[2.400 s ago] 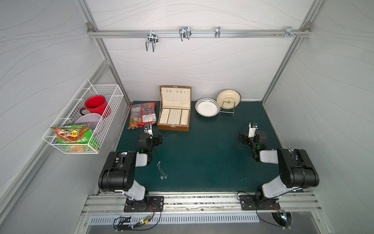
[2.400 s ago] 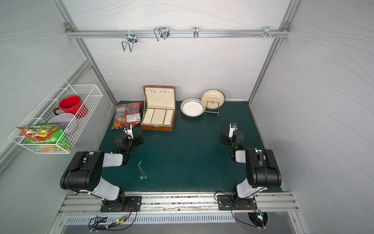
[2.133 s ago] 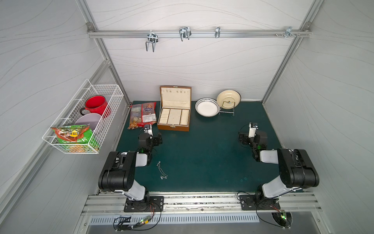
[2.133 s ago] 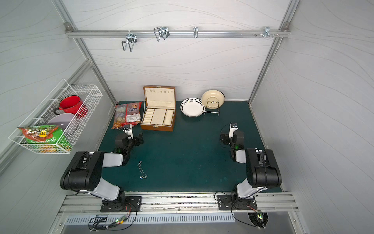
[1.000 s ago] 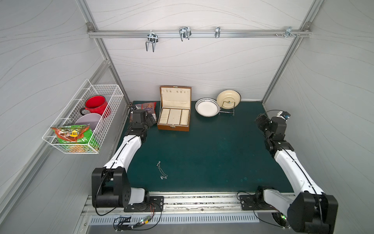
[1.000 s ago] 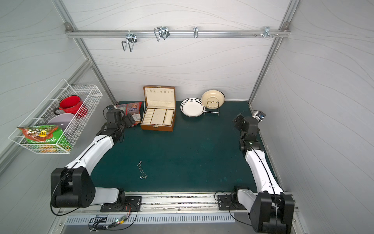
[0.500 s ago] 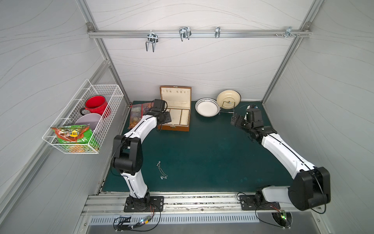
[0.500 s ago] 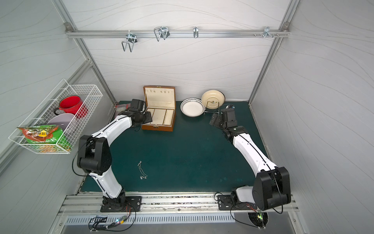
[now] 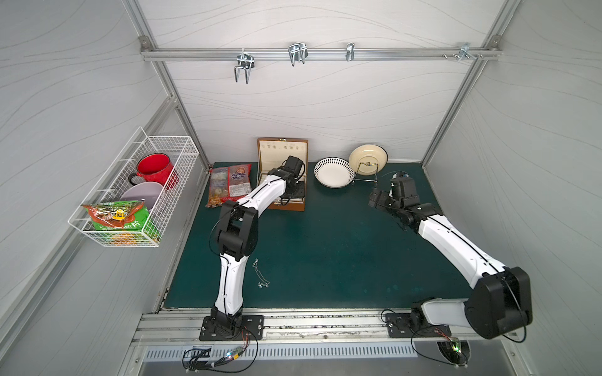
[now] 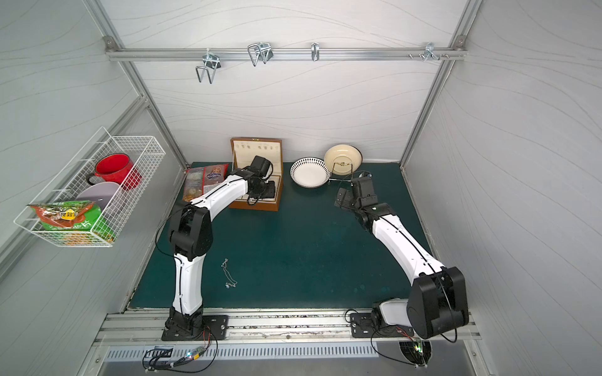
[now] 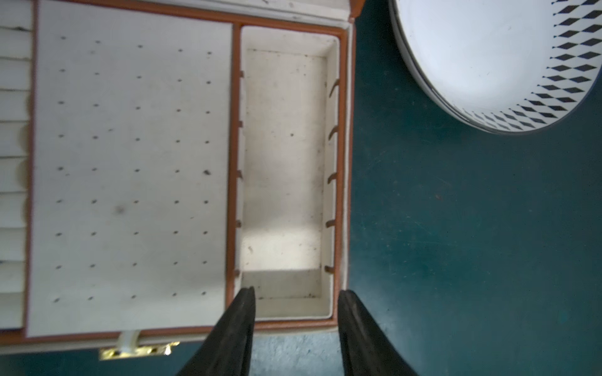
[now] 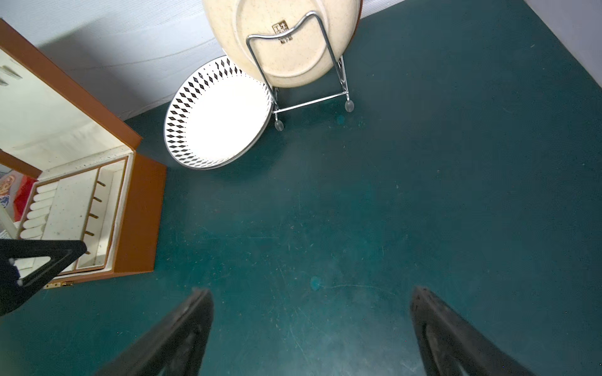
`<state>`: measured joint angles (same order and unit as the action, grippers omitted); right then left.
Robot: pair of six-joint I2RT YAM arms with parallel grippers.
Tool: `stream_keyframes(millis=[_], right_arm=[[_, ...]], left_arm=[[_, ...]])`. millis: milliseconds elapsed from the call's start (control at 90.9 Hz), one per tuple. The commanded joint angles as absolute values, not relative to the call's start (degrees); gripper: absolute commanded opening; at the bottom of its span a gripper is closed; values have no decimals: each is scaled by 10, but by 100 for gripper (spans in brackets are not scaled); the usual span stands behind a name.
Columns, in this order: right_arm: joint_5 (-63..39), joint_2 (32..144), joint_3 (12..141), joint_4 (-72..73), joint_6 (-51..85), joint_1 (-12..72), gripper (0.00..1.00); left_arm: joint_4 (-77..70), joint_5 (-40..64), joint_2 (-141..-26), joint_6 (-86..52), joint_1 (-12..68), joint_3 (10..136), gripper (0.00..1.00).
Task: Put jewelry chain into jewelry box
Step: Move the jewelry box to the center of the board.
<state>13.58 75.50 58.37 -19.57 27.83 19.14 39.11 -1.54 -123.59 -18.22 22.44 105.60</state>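
Note:
The thin silvery jewelry chain [image 9: 260, 275] [image 10: 229, 275] lies loose on the green mat near the left arm's base, far from both grippers. The brown jewelry box [image 9: 282, 153] [image 10: 257, 205] stands open at the back, its lid upright. My left gripper [image 9: 298, 192] [image 11: 296, 299] hovers over the box's front right corner. Its jaws are partly apart with nothing between them, above the narrow cream compartment [image 11: 283, 162]. My right gripper [image 9: 374, 200] [image 12: 309, 302] hangs wide open and empty over bare mat, right of the box [image 12: 140, 211].
A red snack packet [image 9: 229, 185] lies left of the box. A diamond-patterned bowl [image 9: 334, 172] and a cream plate on a wire stand [image 9: 368, 159] sit at the back right. A wire basket [image 9: 130, 195] with a red mug hangs on the left wall.
The left arm has swung right from the snack packet to above the box, and its jaws have narrowed. The right arm has risen. The chain has not moved.

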Motion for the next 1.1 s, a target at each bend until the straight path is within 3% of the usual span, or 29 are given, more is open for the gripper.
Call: stream_keyframes(millis=[0,209,605,759,836,1089], right_arm=[[150,728,572,-215,272,194,99],[157,707,557,-234,277,194,99],[182,642,526,-270,277,194,99],[181,614,516,-290,280,194,99],[188,594,504,-298,281,194,99],[197,536,472,-309,288,194,99]], left_arm=[[416,-17,-1266,-180,229,1107,45],[433,-22,-1310,-177,236,1149,44],[463,-68,-1329,-192,271,1157,24],[464,-64,-1329,-204,276,1147,23],[466,-58,-1328,-211,277,1147,12],[473,-58,-1303,-243,290,1129,0]])
